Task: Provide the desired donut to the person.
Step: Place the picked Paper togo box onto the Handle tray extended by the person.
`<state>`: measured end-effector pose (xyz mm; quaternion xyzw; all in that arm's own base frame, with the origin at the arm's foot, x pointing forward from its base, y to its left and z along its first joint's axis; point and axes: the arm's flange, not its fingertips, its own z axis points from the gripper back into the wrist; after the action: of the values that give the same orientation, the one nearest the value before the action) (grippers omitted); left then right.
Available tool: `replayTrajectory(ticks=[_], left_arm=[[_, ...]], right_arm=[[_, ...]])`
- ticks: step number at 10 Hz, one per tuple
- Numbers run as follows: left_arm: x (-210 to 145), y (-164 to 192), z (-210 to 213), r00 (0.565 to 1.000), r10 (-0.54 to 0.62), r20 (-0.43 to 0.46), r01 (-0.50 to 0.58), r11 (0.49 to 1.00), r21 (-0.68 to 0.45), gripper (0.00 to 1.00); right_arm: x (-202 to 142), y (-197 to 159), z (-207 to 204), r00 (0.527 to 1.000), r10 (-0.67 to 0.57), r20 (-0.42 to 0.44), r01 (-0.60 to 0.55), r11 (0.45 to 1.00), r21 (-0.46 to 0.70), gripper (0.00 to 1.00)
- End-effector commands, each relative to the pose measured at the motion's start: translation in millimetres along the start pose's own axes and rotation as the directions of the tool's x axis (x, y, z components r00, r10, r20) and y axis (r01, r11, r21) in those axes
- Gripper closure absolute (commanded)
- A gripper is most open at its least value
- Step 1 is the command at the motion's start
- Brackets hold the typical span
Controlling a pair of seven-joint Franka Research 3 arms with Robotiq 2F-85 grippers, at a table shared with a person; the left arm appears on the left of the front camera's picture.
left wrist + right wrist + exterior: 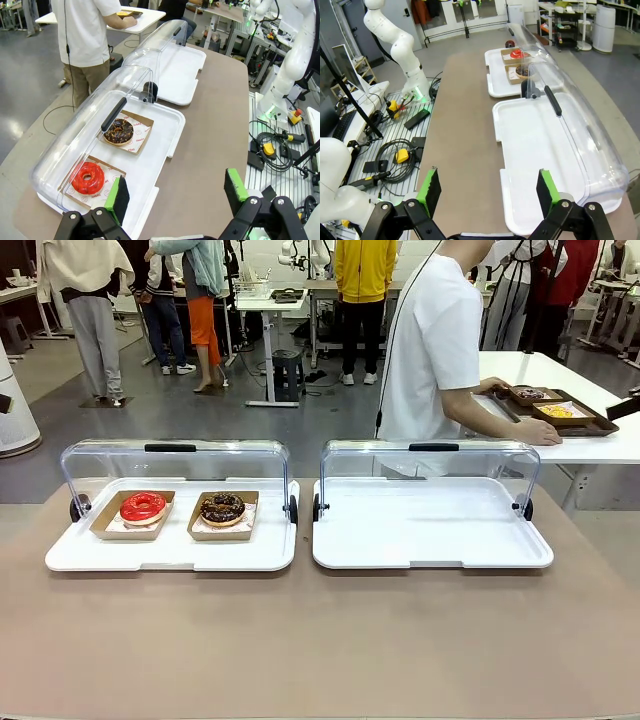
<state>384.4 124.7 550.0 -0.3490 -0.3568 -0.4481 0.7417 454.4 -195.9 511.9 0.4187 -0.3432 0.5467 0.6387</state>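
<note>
On the brown surface sit 2 white trays side by side, each with a clear domed lid tipped back toward the far edge. The tray on the robot's left carries 2 open cardboard boxes: a red glazed donut in the outer box and a chocolate donut with sprinkles in the box just beside it, nearer the middle. The 2 donuts lie apart, each within its own box. The tray on the robot's right is bare white.

The person in a white short-sleeved shirt stands beyond the far edge, turned toward a white side table, with a hand resting by a dark brown tray that holds small boxes.

In the left wrist view, the left end effector hangs released above the near edge of the surface, its green-padded fingers spread wide, with the red donut just beyond one finger. In the right wrist view, the right end effector is likewise released, fingers wide apart over the corner of the bare tray, grasping nothing.
</note>
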Motion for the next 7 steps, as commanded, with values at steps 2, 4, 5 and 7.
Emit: replayTrajectory(ticks=[2, 4, 5, 7], left_arm=[[1.1, -0.5, 0.7, 1.000, -0.004, 0.015, 0.004, 1.000, -0.003, 0.00], [1.1, -0.5, 0.7, 1.000, -0.004, 0.015, 0.004, 1.000, -0.003, 0.00], [1.1, -0.5, 0.7, 1.000, -0.004, 0.015, 0.004, 1.000, -0.003, 0.00], [1.1, -0.5, 0.7, 1.000, -0.004, 0.015, 0.004, 1.000, -0.003, 0.00]], right_arm=[[-0.1, 0.9, -0.5, 1.000, 0.000, 0.002, 0.000, 1.000, 0.000, 0.00], [-0.1, 0.9, -0.5, 1.000, 0.000, 0.002, 0.000, 1.000, 0.000, 0.00], [-0.1, 0.9, -0.5, 1.000, 0.000, 0.002, 0.000, 1.000, 0.000, 0.00], [-0.1, 0.9, -0.5, 1.000, 0.000, 0.002, 0.000, 1.000, 0.000, 0.00]])
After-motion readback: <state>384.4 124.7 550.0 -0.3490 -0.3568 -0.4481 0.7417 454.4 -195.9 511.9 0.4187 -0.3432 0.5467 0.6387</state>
